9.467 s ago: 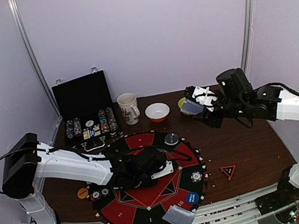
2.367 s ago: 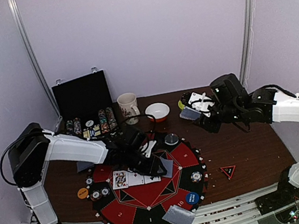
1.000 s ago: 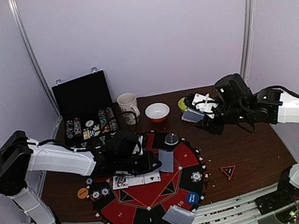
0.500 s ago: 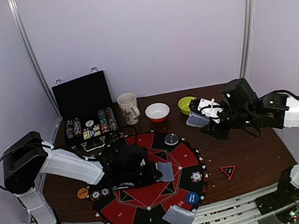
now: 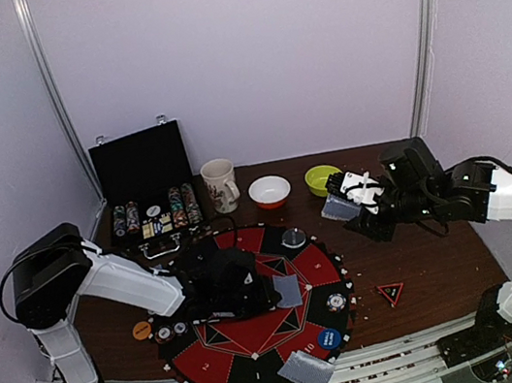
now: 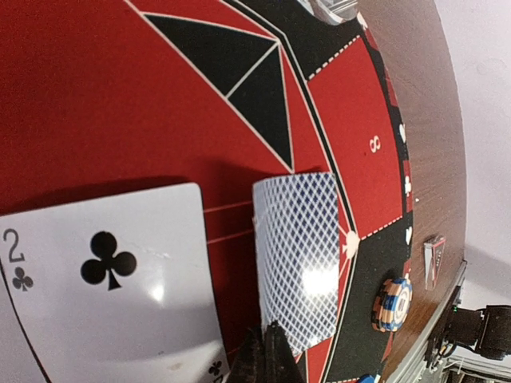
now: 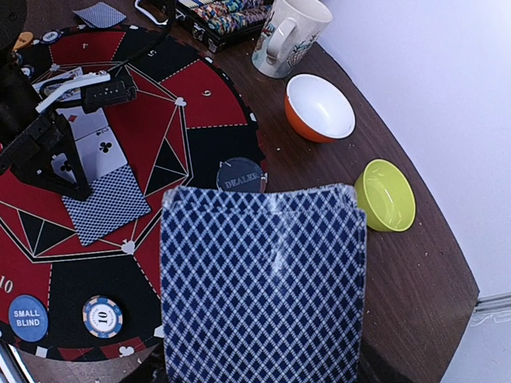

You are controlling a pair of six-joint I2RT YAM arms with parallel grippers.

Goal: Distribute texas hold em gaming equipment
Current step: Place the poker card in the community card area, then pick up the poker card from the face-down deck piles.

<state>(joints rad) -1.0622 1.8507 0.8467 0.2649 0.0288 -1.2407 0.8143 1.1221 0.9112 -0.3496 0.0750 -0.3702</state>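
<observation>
At the near rim of the round red-and-black mat [image 5: 260,333], a small pile of cards [image 5: 306,370] lies face down, blue-grey backs up. Just beyond it on the mat sits a blue disc [image 5: 329,338] marked "small blind", with a striped chip [image 5: 336,302] a little farther in. Off the mat's right edge, on the brown table [image 5: 423,252], lies a red-black triangle marker [image 5: 391,293]. At the mat's left edge sit two more chips [image 5: 165,333] and, just outside it, an orange disc [image 5: 142,330].

Mid-mat, the left gripper [image 6: 267,355] is low, its fingers pressed together at the corner of a face-down card [image 6: 299,255] lying flat. Whether they pinch that card cannot be told. A two of clubs [image 6: 108,271] lies face up just beside it.

Farther back on the mat is a dark dealer button [image 7: 242,177]. Above the table to its right, the right gripper [image 5: 350,197] holds a deck of cards [image 7: 263,279], jaws partly closed around it.

Along the far edge stand an open black case [image 5: 142,166] with rows of chips [image 5: 178,206], a mug [image 5: 221,186], an orange bowl [image 5: 270,190] and a green bowl [image 5: 322,178].
</observation>
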